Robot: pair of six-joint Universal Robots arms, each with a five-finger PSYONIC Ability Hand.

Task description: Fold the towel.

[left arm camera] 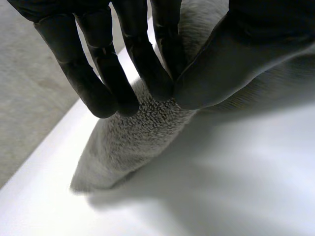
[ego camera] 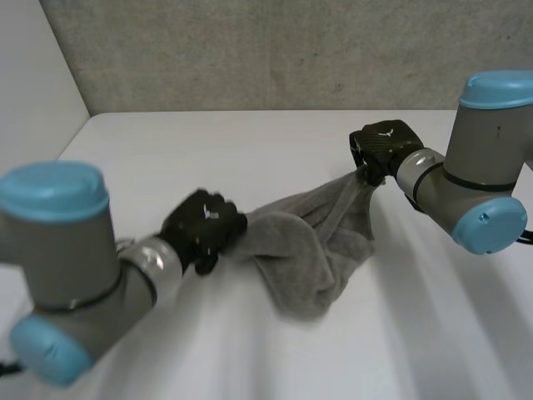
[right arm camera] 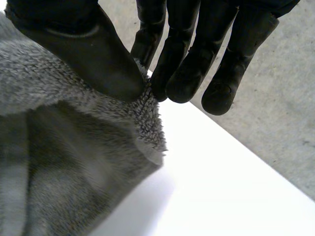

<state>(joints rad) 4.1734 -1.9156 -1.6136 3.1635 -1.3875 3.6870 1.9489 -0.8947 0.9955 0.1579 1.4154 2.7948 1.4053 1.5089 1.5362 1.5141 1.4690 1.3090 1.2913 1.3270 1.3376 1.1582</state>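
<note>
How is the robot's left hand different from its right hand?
The left hand is nearer the front of the table; the right hand is farther back. The left hand pinches a thick, bunched end of the towel; the right hand pinches a thin corner. Both are black and hold the same towel.

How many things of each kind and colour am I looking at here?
grey towel: 1
black hands: 2, the left hand and the right hand, each pinching the towel
white table: 1
Total: 4
</note>
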